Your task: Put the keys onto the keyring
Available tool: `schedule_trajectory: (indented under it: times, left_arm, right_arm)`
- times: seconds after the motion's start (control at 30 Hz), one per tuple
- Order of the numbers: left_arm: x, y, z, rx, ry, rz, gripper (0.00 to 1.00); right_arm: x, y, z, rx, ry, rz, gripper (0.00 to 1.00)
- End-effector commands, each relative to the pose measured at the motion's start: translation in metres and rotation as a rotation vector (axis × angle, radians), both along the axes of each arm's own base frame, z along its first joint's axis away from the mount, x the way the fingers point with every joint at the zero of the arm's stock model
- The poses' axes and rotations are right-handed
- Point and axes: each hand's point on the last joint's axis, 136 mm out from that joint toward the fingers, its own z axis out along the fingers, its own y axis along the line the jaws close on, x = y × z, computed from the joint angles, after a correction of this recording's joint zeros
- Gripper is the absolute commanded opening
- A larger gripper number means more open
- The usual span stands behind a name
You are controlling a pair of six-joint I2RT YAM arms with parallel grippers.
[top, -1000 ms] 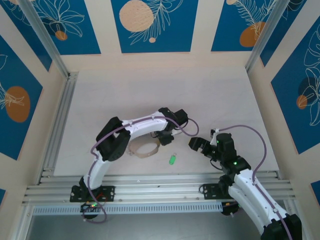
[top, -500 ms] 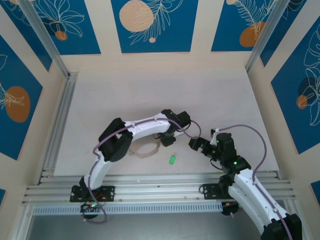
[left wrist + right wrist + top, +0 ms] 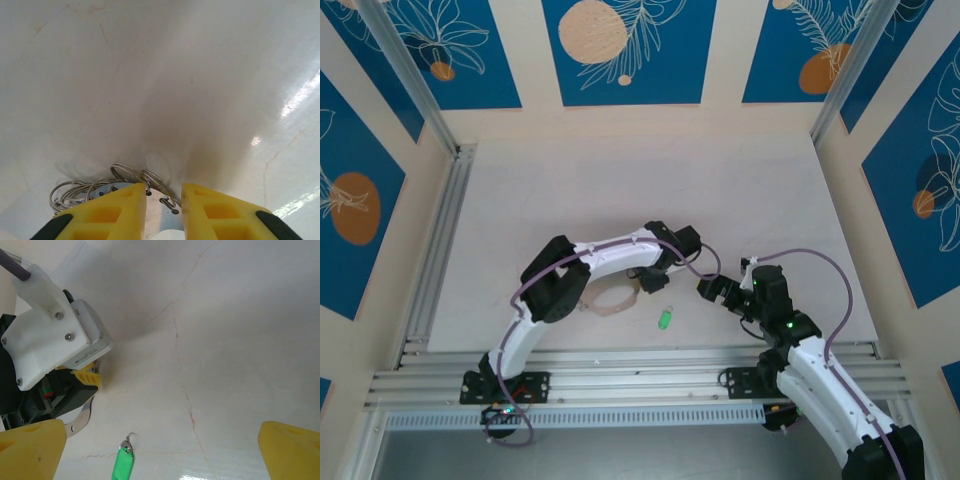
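While I'm closing on the floppy tan, silver-fringed keyring (image 3: 125, 172) with my left gripper (image 3: 164, 199) | right gripper (image 3: 161, 450) hanging wide open over small green key (image 3: 122, 464) | ring not yet held, threading pending

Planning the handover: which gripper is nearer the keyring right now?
Left. The left gripper is part open at the right end of the keyring; the right gripper hangs open further right, past the green key.

Glossy smooth pale table (image 3: 235, 330) w/ hairline cracks; shiny metal keyring (image 3: 118, 180); green plastic key (image 3: 122, 465).
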Motion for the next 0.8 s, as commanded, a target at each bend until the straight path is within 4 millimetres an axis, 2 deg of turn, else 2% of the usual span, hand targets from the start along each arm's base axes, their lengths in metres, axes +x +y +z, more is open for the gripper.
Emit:
schedule_trajectory:
  times: [0.0,0.17,0.43,0.57,0.77]
  left_arm:
    - [-0.006,0.008,-0.007,0.049,-0.001,0.000,0.22]
    - [-0.009,0.009,-0.007,0.058,-0.002,0.001,0.20]
    - [-0.013,0.013,-0.013,0.076,0.001,0.001,0.22]
    - [-0.012,0.013,-0.013,0.072,-0.005,0.007,0.14]
    - [-0.012,0.016,0.002,0.039,-0.020,0.025,0.02]
  right_arm:
    - [0.009,-0.001,0.020,-0.013,-0.060,0.000,0.99]
    - [0.010,0.000,0.021,-0.017,-0.065,0.002,0.99]
    - [0.012,-0.001,0.025,-0.027,-0.081,0.006,0.99]
    - [0.013,0.000,0.027,-0.027,-0.085,0.007,0.99]
    - [0.015,0.000,0.029,-0.028,-0.094,0.010,0.99]
